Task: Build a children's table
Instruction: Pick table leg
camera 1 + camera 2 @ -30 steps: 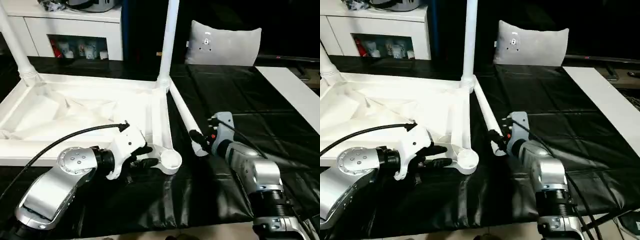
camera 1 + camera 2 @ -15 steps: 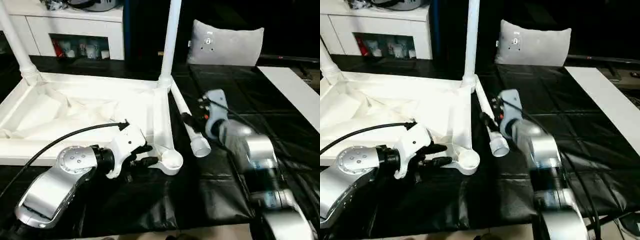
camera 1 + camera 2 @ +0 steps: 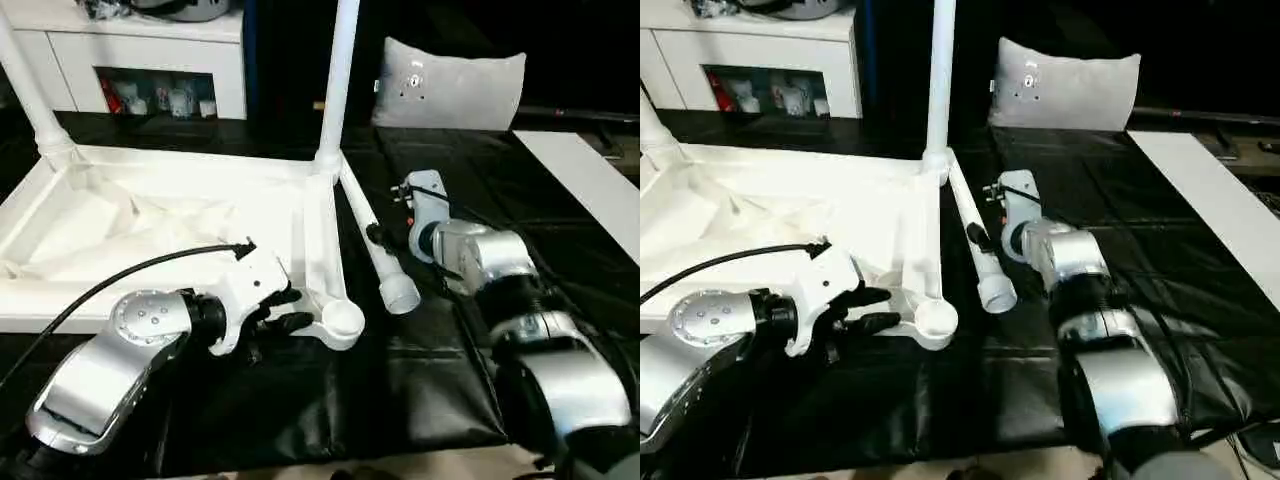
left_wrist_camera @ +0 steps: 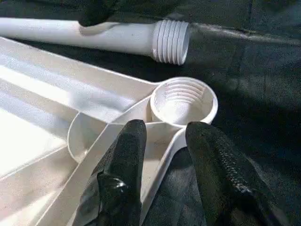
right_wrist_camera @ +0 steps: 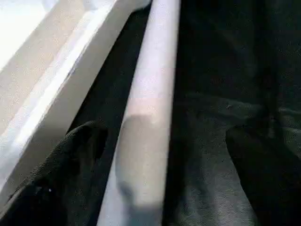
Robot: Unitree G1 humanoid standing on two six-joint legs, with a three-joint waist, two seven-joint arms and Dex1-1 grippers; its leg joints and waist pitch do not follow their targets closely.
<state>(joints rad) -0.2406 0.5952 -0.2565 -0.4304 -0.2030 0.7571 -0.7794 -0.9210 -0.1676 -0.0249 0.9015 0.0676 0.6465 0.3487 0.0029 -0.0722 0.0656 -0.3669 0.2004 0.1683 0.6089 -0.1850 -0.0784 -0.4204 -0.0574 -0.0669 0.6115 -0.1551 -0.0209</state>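
The children's table top (image 3: pixel 318 235) lies upside down on the black cloth, with two white legs (image 3: pixel 338 80) (image 3: pixel 30 90) standing upright in its far corner sockets. My left gripper (image 3: pixel 290 308) is shut on the rib beside the empty near-right socket (image 4: pixel 182 101). A loose leg (image 3: pixel 390 275) lies along the top's right edge, its threaded end (image 4: pixel 170 41) near that socket. My right gripper (image 3: pixel 385 235) straddles this leg partway up, open, with one finger (image 5: pixel 61 155) on each side and clear of it.
A white-grey cushion (image 3: pixel 450 90) stands at the back, with a flat white board (image 3: pixel 590 180) at the right. A white cabinet (image 3: pixel 150 50) stands behind the table top. Black cloth (image 3: pixel 420 380) covers the work surface to the near edge.
My right gripper has opened wide and slid from the loose leg's threaded end farther up the leg. The left gripper has kept its hold on the corner.
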